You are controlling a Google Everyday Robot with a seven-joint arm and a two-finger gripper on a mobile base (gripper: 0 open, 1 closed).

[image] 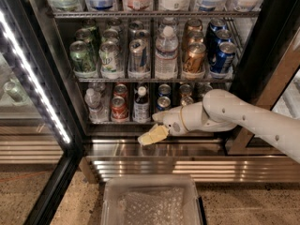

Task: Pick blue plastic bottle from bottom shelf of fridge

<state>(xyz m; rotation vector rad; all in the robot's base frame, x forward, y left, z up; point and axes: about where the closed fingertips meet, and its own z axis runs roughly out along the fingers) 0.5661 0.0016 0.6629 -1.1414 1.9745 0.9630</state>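
The blue plastic bottle, dark with a white cap and a pale label, stands upright on the bottom shelf of the fridge, between a red can and a blue can. My gripper is open and empty. It hangs just below and in front of the shelf edge, slightly right of the bottle and apart from it. Its lower pale yellow finger points left and down. The white arm reaches in from the right.
A small clear water bottle stands at the shelf's left, with a red can and blue cans beside the target. The open glass door with its LED strip is at left. A clear plastic bin sits on the floor below.
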